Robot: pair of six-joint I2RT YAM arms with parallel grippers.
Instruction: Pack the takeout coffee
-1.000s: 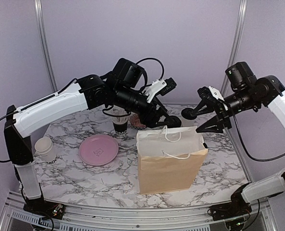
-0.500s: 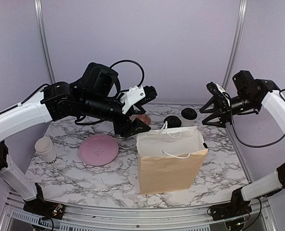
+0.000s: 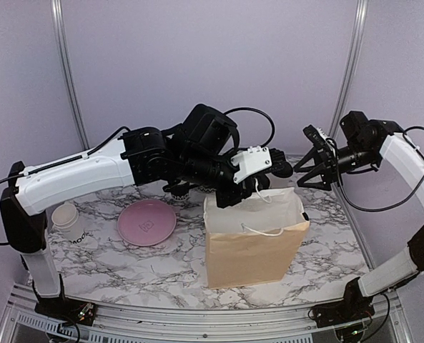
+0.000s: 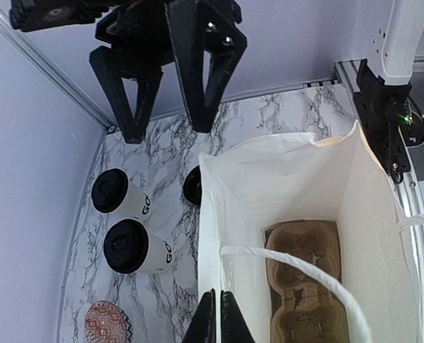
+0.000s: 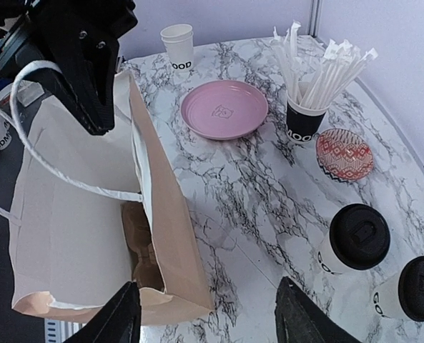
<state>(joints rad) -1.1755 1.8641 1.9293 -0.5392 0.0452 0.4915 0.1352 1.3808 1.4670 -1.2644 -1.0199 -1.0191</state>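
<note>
Two takeout coffee cups, white with black lids, stand on the marble behind the bag; one cup [image 4: 129, 246] [image 5: 355, 239] is nearer the bag than the other [image 4: 115, 191] [image 5: 415, 289]. A further black lid [image 4: 192, 186] peeks out from behind the bag. My left gripper [image 4: 217, 318] [image 3: 224, 199] is shut on the back rim of the open paper bag [image 3: 253, 243] [image 4: 283, 171]. A cardboard cup carrier [image 4: 301, 286] lies in the bag's bottom. My right gripper [image 5: 212, 321] [image 3: 304, 170] hangs open above the table beside the bag, holding nothing.
A pink plate [image 3: 146, 221] [image 5: 224, 108], a black cup of straws [image 5: 304, 121], a patterned coaster [image 5: 344, 153] [image 4: 104, 325] and a stack of lidless white cups [image 3: 68, 220] [image 5: 178, 44] share the marble table [image 3: 126, 264]. Grey walls close in the back and sides.
My left arm has swung right to the bag's back rim, and its gripper has gone from open to shut there. The right gripper has stayed open and moved back and a little down.
</note>
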